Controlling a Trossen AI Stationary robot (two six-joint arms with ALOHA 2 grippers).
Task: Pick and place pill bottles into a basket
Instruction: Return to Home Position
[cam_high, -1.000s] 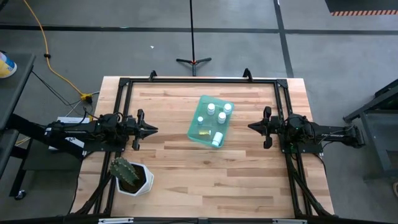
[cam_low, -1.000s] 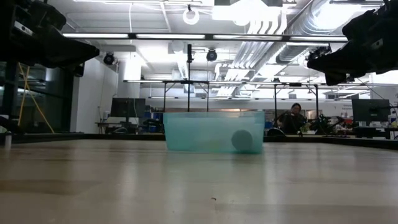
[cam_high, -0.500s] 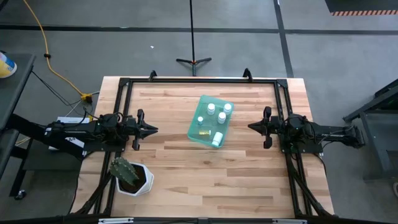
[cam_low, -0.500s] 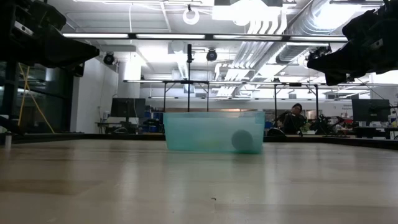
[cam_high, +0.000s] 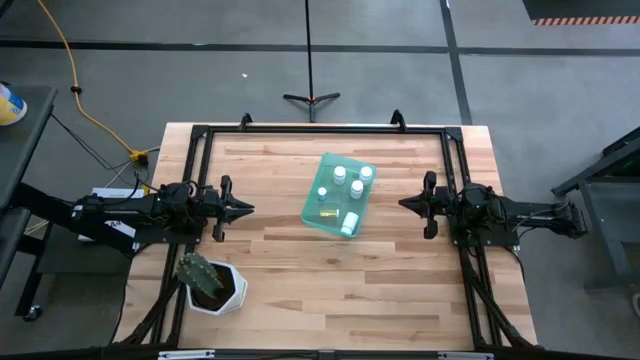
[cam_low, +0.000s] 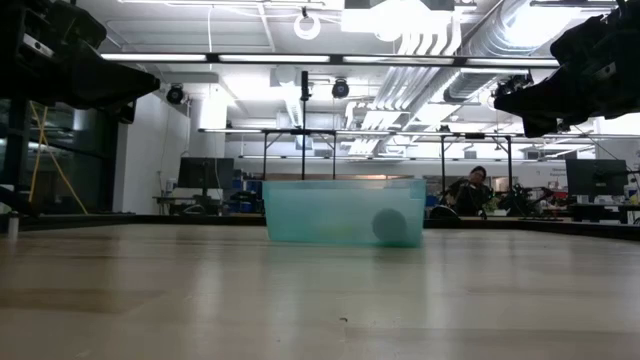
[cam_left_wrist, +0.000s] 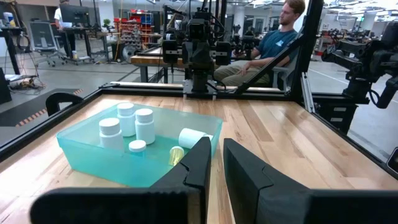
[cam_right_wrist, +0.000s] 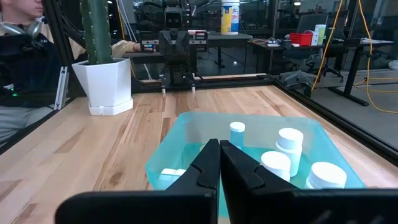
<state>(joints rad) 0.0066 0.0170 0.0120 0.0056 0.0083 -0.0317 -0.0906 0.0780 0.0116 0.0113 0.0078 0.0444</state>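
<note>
Mid-table (cam_high: 400, 285), off all edges: basket (cam_high: 314, 222)

White hexagonal pot (cam_high: 228, 291) with a green cactus (cam_high: 197, 269) stands upright at a left corner of the wood table (cam_high: 330, 285); tripod base (cam_high: 311, 97) and yellow cable (cam_high: 75, 90) lie on the grey floor; a person (cam_left_wrist: 273, 45) sits beyond the table's right side.
</note>
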